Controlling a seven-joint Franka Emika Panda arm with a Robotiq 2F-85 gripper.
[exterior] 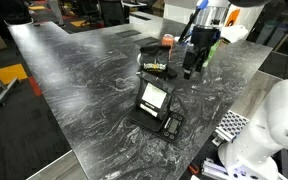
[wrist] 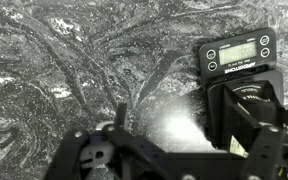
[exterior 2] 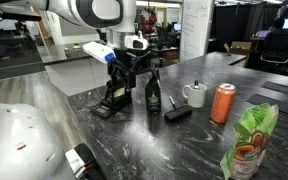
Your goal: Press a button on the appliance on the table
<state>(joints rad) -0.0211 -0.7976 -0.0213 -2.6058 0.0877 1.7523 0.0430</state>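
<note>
The appliance (exterior: 154,98) is a small black digital scale with a pale-labelled black bag on top and a front control section, lying on the dark marble table (exterior: 84,90). It also shows in an exterior view (exterior 2: 110,102). In the wrist view its control section (wrist: 237,56) shows a display with round buttons at the sides. My gripper (exterior: 191,68) hangs well above the table beside the appliance, and it also shows in an exterior view (exterior 2: 120,82). In the wrist view the gripper (wrist: 179,135) looks open and empty, with bare tabletop between the fingers.
A dark bag (exterior 2: 154,92), a white mug (exterior 2: 194,95), an orange can (exterior 2: 223,102), a small black object (exterior 2: 177,115) and a green bag (exterior 2: 249,140) stand on the table beside the appliance. The white robot base (exterior: 274,120) is at the table edge.
</note>
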